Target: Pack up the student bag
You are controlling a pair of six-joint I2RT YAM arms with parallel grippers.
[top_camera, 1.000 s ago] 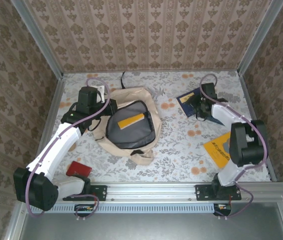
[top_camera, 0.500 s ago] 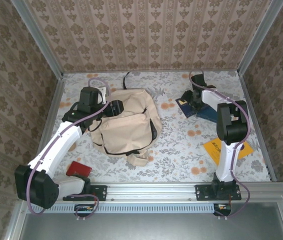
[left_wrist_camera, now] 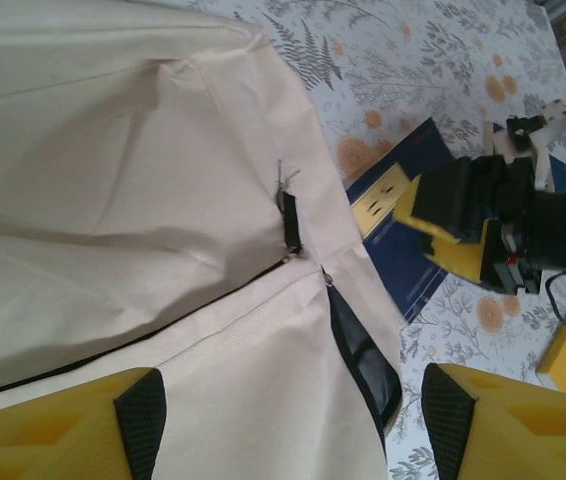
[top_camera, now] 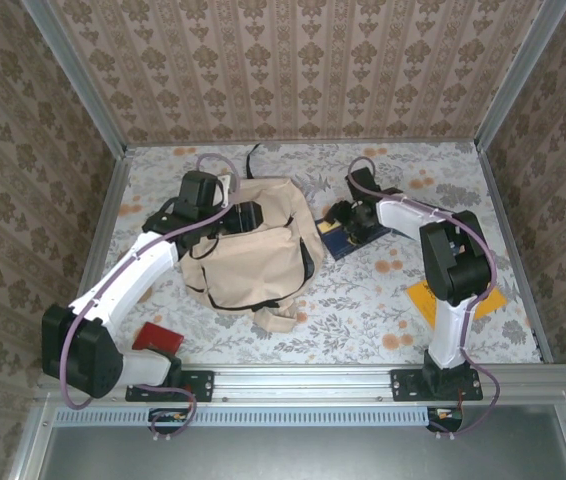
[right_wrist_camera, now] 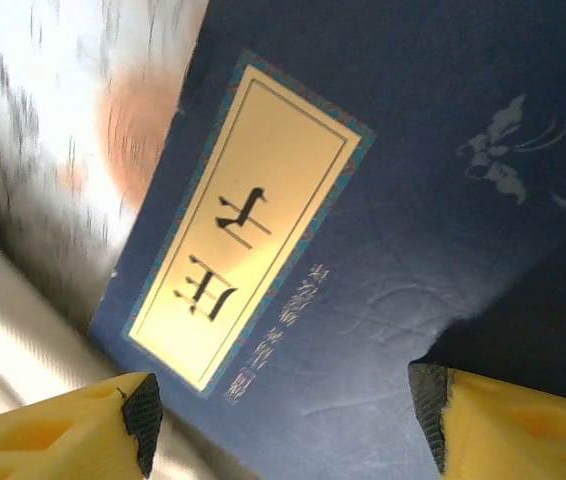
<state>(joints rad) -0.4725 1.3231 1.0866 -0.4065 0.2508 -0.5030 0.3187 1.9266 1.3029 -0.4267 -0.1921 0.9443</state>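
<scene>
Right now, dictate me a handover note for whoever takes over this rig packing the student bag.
Left claw: open, empty, above the large cream fabric backpack.
Right claw: open over the dark blue book with the yellow label, not gripping.
Backpack mid-table, flap down, narrow dark gap at zip.
Done: one yellow item in the bag.
Left: blue book beside bag, yellow book under right arm, flat red item near left base, all on table; open bag, load them.
</scene>
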